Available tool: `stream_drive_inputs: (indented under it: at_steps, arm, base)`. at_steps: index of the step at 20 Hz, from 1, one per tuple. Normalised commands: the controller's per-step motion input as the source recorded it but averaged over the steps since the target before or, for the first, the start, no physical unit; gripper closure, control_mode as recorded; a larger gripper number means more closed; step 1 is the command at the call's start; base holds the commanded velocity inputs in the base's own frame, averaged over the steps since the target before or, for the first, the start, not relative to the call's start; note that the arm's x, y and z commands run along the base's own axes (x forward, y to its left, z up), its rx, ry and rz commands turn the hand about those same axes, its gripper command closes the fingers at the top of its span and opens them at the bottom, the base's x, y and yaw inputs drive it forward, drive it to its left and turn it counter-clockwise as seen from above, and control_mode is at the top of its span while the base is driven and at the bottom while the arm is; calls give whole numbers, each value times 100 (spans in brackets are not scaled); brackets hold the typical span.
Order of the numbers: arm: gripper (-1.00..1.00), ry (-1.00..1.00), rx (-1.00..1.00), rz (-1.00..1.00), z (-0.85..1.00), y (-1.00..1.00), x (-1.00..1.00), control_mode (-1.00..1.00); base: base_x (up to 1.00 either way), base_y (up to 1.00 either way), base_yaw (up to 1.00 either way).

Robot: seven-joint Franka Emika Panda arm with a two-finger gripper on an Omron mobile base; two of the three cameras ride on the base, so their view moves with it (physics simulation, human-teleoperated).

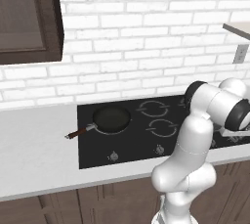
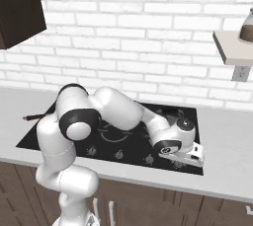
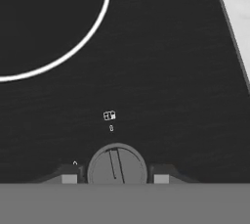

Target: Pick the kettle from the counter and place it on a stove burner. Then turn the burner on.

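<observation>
My gripper [image 3: 115, 179] is low over the front right of the black stove [image 1: 138, 141], reaching down from the white hand [image 2: 191, 154]. Its two fingertips [image 3: 69, 178] sit open on either side of a round grey stove knob [image 3: 116, 162], not shut on it. The knob's pointer line runs nearly straight away from me. A white burner ring [image 3: 73, 52] curves across the glass beyond the knob. The pale counter [image 1: 39, 149] runs left of the stove, and a strip of it [image 3: 239, 3] shows past the stove's right edge. The kettle is not in view.
A dark frying pan [image 1: 111, 119] with a brown handle [image 1: 78, 133] sits on the stove's front left burner. More knobs [image 1: 113, 156] line the stove's front edge. A wall shelf [image 2: 231, 47] with a brown jar [image 2: 245, 27] hangs at the right over an outlet [image 2: 239, 73].
</observation>
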Motion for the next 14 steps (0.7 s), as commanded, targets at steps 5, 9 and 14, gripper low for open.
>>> stream_drive_inputs:
  at_steps: [5,9,14]
  arm:
    - [100,-6,-6,41,0,9,-1,-100]
    - [100,-2,-9,50,0,14,0,-100]
    - [100,0,-9,51,0,14,0,-100]
  base:
    - [0,0,0]
    - [0,0,0]
    - [0,0,0]
